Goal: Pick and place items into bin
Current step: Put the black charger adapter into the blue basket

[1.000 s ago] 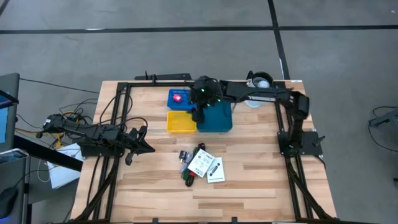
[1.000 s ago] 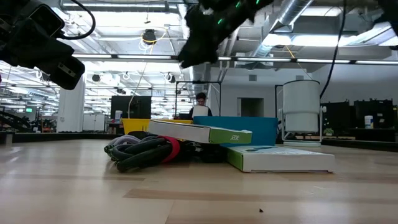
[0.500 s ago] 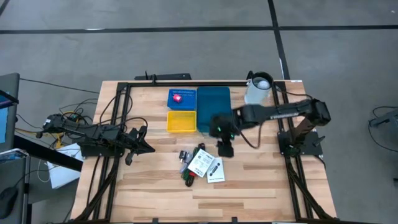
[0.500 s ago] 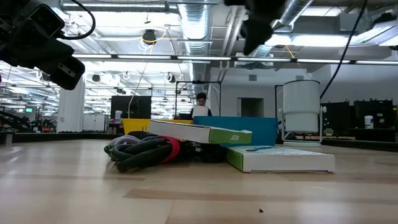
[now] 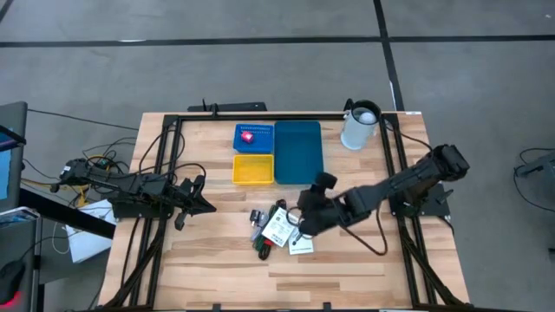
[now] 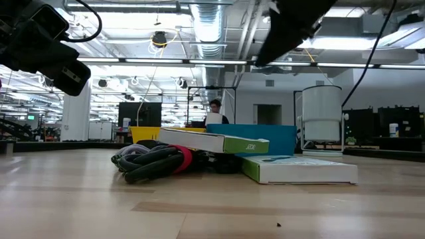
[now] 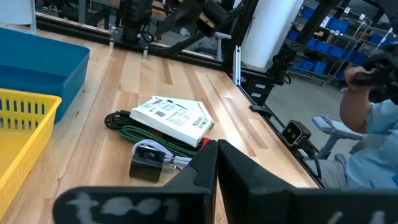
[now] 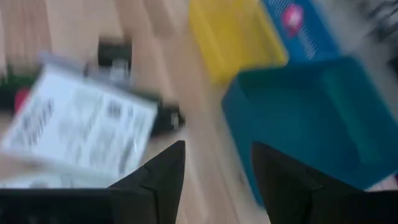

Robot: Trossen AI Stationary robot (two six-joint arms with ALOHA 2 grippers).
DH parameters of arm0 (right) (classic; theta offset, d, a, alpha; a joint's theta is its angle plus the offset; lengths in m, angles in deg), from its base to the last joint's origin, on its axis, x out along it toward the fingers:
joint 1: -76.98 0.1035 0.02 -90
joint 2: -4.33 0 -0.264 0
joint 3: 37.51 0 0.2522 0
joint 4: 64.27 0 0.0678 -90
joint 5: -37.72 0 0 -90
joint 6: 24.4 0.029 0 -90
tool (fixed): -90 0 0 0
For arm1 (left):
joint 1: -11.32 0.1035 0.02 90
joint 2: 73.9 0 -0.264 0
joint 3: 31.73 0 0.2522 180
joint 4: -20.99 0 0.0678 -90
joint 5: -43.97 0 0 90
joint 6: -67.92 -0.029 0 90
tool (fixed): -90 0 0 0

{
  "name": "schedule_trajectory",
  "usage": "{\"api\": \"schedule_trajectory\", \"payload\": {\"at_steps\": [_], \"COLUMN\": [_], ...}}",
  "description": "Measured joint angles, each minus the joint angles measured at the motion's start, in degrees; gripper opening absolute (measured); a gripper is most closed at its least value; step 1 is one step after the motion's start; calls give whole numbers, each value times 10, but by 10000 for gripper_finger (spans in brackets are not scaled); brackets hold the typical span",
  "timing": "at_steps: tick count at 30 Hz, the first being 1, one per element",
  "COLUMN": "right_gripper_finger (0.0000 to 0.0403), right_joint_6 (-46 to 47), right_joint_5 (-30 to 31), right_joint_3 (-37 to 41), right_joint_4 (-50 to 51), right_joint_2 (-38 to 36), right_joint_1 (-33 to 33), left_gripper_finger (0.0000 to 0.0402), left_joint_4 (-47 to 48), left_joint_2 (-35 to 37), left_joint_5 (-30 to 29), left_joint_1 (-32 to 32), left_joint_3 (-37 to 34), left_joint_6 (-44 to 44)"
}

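The items lie in a pile (image 5: pixel 279 230) at the table's middle. It holds two white printed boxes, green and black cords and a small black adapter, which the left wrist view (image 7: pixel 171 127) also shows. In the low view the upper box (image 6: pixel 216 141) rests tilted on the coiled cords. A red-pink piece (image 5: pixel 248 136) lies in the small blue bin. My right gripper (image 5: pixel 305 218) hangs open above the pile's right side, well clear of it (image 8: pixel 214 180). My left gripper (image 5: pixel 198 198) waits shut near the table's left edge.
Three bins stand at the far middle: a small blue one (image 5: pixel 262 130), a yellow one (image 5: pixel 252 170) and a larger teal one (image 5: pixel 298 152). A white jug (image 5: pixel 360 126) stands at the far right corner. Black frame rails run along both sides. A person shows beyond the table (image 7: pixel 367 118).
My right gripper has swung from above the bins toward the near edge and now hovers over the right side of the pile. The pile and the bins have not moved.
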Motion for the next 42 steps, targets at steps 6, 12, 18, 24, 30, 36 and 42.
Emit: {"api": "schedule_trajectory", "payload": {"at_steps": [6,12,18,24,30,36,42], "right_gripper_finger": [178,176,178,171,166,164,162], "right_joint_6": [1,-3,11,105,297,321,313], "right_joint_5": [157,355,475,486,484,479,460], "right_joint_3": [21,21,21,21,21,21,21], "right_joint_4": [-66,-25,-8,30,152,172,193], "right_joint_2": [0,0,0,-5,-23,-22,-22], "right_joint_1": [31,22,2,9,37,39,18], "left_gripper_finger": [0,0,0,0,0,0,0], "left_joint_4": [0,-1,-5,-16,-93,-169,-165], "left_joint_2": [0,0,0,0,0,0,-18], "left_joint_5": [-2,-59,-102,-126,-205,-225,-225], "left_joint_1": [0,0,0,0,0,0,0], "left_joint_3": [0,0,0,0,-2,-1,20], "left_joint_6": [0,4,2,-66,-131,-158,-132]}}
